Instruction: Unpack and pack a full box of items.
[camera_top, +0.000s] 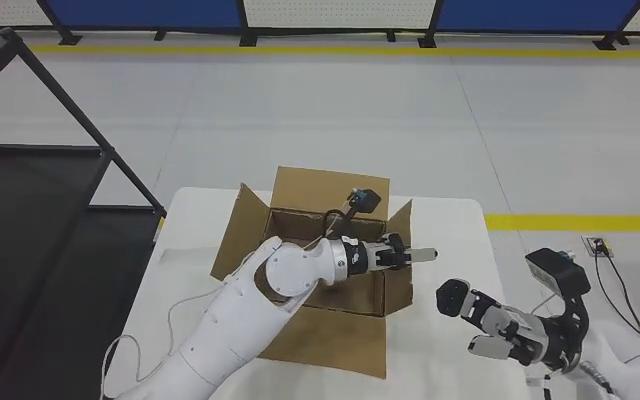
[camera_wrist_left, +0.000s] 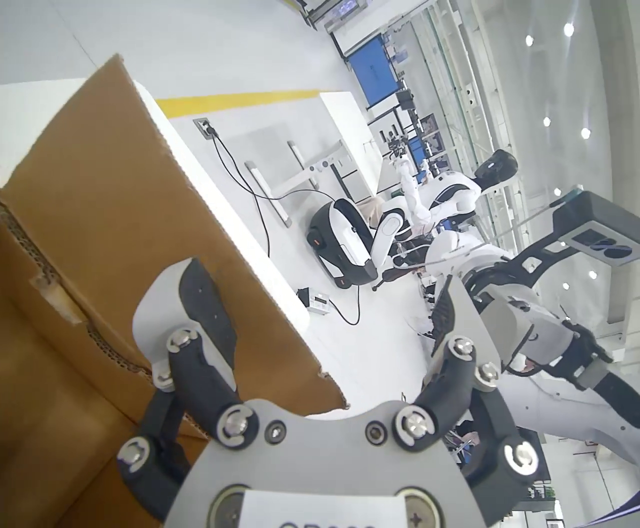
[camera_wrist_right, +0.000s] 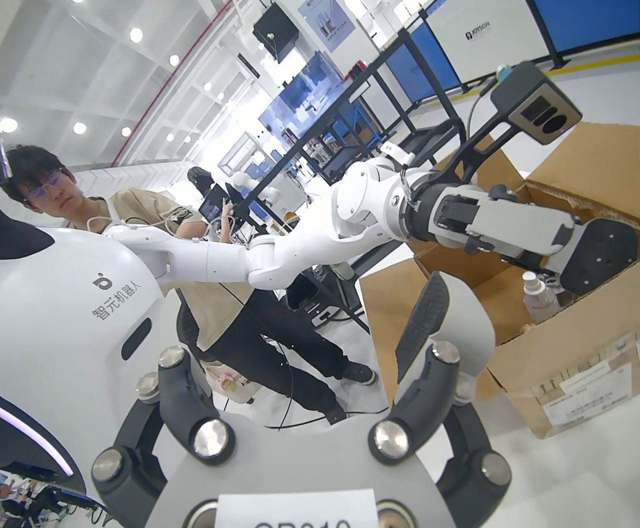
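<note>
Cardboard box, flaps splayed for access; left gripper over its 3 o'clock flap, right gripper in motion clear of it at 4 o'clock, both with jaws apart, empty.

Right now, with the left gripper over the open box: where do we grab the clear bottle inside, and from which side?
Take the clear bottle at its neck, just under the white cap, coming straight down. It seems to stand upright close to the box wall, so cardboard blocks any side approach. The left gripper is open over the box.
</note>
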